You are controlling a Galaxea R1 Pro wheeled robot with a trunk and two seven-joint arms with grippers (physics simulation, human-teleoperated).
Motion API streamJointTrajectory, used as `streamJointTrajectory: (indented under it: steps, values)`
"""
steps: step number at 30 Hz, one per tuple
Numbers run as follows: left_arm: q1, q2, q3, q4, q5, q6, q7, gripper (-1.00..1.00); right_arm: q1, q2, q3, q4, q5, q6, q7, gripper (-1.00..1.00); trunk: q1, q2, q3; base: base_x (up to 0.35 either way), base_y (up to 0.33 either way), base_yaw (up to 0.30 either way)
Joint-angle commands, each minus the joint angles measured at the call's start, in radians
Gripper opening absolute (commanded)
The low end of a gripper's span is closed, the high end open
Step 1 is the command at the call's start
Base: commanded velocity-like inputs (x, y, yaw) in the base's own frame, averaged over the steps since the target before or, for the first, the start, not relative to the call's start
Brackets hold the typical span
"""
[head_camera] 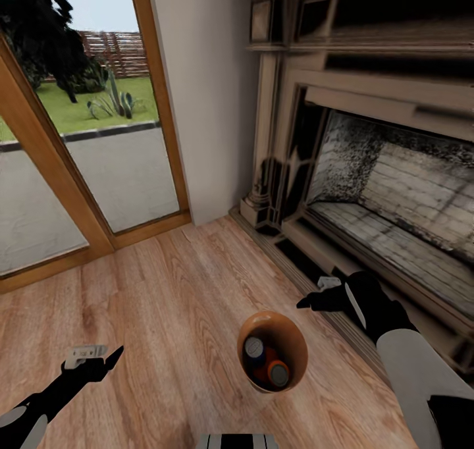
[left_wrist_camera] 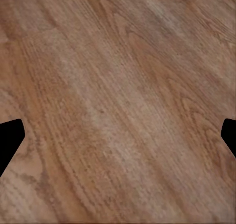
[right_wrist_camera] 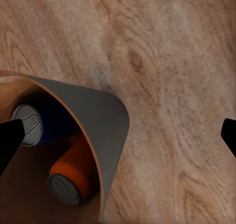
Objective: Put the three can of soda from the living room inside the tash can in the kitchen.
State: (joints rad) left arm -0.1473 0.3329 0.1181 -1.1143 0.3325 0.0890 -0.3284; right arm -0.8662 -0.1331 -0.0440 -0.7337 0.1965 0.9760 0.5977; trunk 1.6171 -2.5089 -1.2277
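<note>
**Cans in the bin, bin not yet in the kitchen**

Nearest the camera, the bin [head_camera: 272,360] is standing upright on the reddish wood floor [head_camera: 171,304], mouth facing up, its long axis running floor to ceiling. It is sitting between the two claws, just beside the right claw [head_camera: 320,294] and well apart from the left claw [head_camera: 92,360].

Inside it, a blue can [head_camera: 255,350] and an orange can [head_camera: 276,374] are resting with their grey tops up, so their long axes look roughly upright, perhaps leaning a little. In the right wrist view the blue can [right_wrist_camera: 37,125] and the orange can [right_wrist_camera: 69,177] show their grey tops, the blue one higher in the picture than the orange one. A third can I cannot make out.

Both claws are hanging released, fingers spread wide and holding nothing; the left one is hovering over bare boards.

My guess is the loading step is close to finished, here by the fireplace [head_camera: 388,192]. What comes next, I'd judge, is gripping the bin by its rim and keeping it upright.
</note>
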Motion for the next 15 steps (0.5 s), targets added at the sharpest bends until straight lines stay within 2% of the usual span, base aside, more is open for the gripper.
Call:
streamJointTrajectory:
  steps: [1, 9, 15]
  values:
    - [0.000, 0.000, 0.000, 0.003, 0.000, 0.000, 0.000, 1.00, 0.004, 0.000, 0.000, -0.005, 0.000, 0.000, 0.000, 1.00, 0.000, 0.000, 0.004, 0.000, 0.000, 0.000]
    - [0.000, 0.000, -0.001, 0.012, 0.000, 0.000, 0.000, 1.00, 0.067, 0.003, 0.014, -0.071, 0.001, -0.002, -0.001, 1.00, -0.004, 0.002, 0.035, 0.000, 0.000, 0.000]
    - [0.000, 0.000, -0.001, 0.017, 0.000, 0.000, 0.000, 1.00, 0.094, 0.001, 0.019, -0.080, 0.001, -0.005, 0.000, 1.00, -0.007, 0.004, 0.058, 0.000, 0.000, 0.000]
